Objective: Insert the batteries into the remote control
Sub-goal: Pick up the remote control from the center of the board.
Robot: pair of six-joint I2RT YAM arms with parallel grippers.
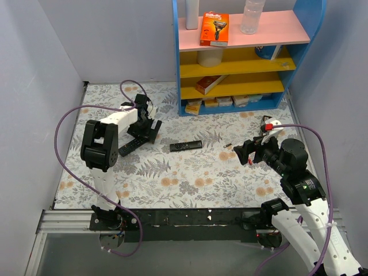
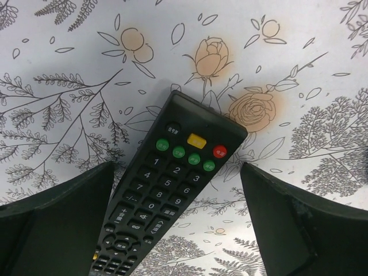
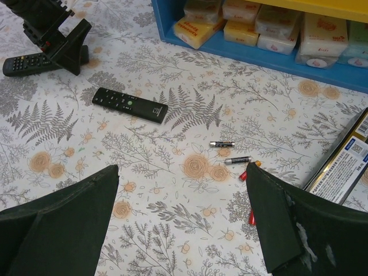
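Beneath your left gripper [image 2: 175, 168], the remote control [image 2: 172, 195] lies face up on the floral table [image 2: 69, 46]. Its green, yellow and red buttons sit at the end ahead of the fingertips. Note that this gripper is spread wide, with one finger on each side of the remote and neither visibly touching it. To the right of this gripper, and apart from it, lies a slim black remote [image 1: 186, 145]. Further right, ahead of your right gripper [image 3: 183, 172], the batteries [image 3: 237, 160] lie loose on the table. Two dark cells lie close together, and two red cells lie nearer the right finger. The right gripper is also spread, with nothing between its fingers. A printed box [image 3: 345, 164] lies just beyond its right finger.
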